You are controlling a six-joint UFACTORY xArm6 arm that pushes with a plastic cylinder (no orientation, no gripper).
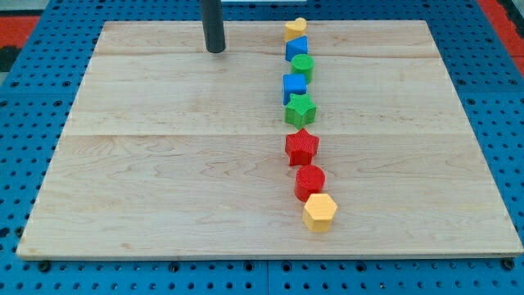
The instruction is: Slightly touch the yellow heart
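Note:
The yellow heart (pixel 295 29) lies at the top of the wooden board (pixel 164 164), heading a column of blocks. My tip (pixel 215 50) stands on the board near its top edge, well to the left of the heart and apart from every block. Below the heart in the column come a blue block (pixel 296 49), a green round block (pixel 303 66), a second blue block (pixel 294 85), a green star (pixel 300 109), a red star (pixel 301 147), a red round block (pixel 309 181) and a yellow hexagon (pixel 319 212).
The board lies on a blue perforated table (pixel 499 106). The column of blocks runs from the top edge down to near the bottom edge, right of the board's middle.

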